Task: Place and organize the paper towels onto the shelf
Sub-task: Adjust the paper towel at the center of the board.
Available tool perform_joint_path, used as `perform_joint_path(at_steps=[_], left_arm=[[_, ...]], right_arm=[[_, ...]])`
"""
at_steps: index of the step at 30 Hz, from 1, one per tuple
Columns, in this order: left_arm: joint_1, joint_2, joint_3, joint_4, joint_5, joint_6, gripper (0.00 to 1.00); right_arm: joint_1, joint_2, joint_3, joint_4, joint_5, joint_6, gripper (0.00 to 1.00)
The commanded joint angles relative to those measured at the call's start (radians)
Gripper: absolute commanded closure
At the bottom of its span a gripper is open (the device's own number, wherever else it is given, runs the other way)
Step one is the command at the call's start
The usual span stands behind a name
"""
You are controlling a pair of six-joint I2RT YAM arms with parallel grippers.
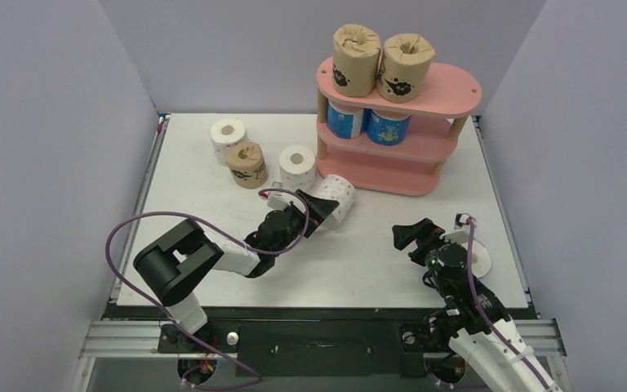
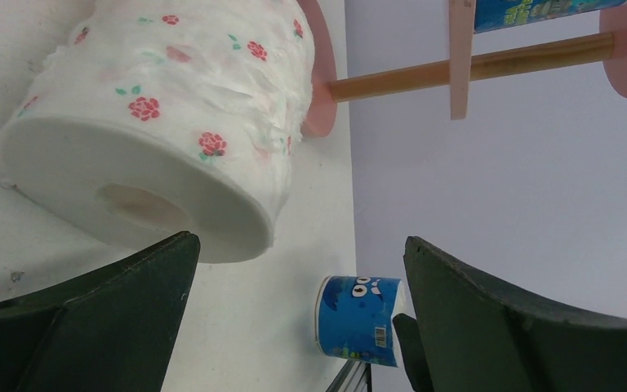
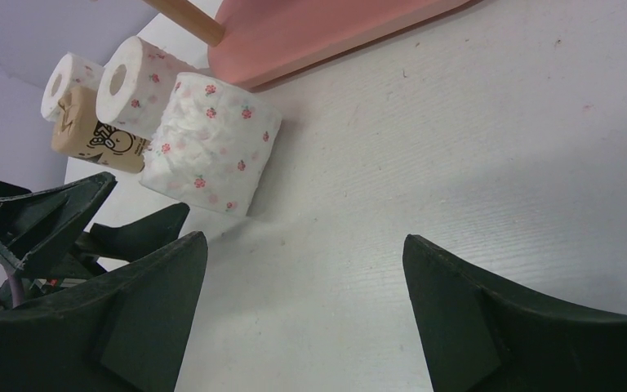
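We see the bench [image 1: 375, 261] with the pink shelf [image 1: 449, 94] at its far side. The shelf holds two brown rolls [image 1: 356, 59] on its top board and two blue rolls [image 1: 388, 127] on the middle one. The left tool [image 1: 320, 209], released and empty, is the nearer one to the tipped white roll [image 1: 339, 194]. That roll lies on its side just ahead of the tool, flat end toward the fingers and long axis roughly along our reach. The right tool [image 1: 404, 235], also released and empty, sits well apart. Loose on the bench we count three white rolls, one brown roll [image 1: 247, 165] and one blue roll [image 2: 359, 318].

A white table [image 1: 375, 253] is enclosed on three sides by plain, evenly lit, pale grey-lilac walls [image 1: 49, 122].
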Motion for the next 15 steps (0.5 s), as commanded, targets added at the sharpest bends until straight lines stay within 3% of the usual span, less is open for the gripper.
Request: perform_joint_path(at_steps=[1,15], left_arm=[[0.006,0.008,0.03,0.024,-0.002,-0.013,0.04],[0.021,0.015,0.042,-0.031,-0.029,0.028,0.03]], right_arm=[[0.003,-0.024,0.027,-0.023,0.002,-0.021,0.15],[0.002,-0.01,0.03,-0.016,-0.004,-0.017,0.15]])
